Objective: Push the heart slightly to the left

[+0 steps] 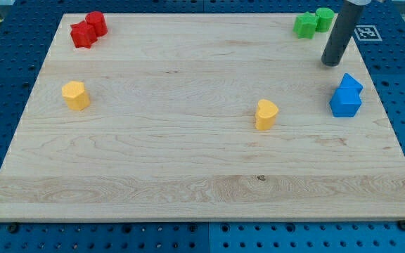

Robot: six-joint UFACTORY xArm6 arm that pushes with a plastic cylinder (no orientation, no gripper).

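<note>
Yellow heart block: probably light, rigid, slides easily on wooden worktop (push right flank). My tip well apart; no hand fitted.

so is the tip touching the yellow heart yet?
Apart. The camera view shows my tip near the view's top right, above the blue blocks, with a wide stretch of bare board between it and the yellow heart.
</note>
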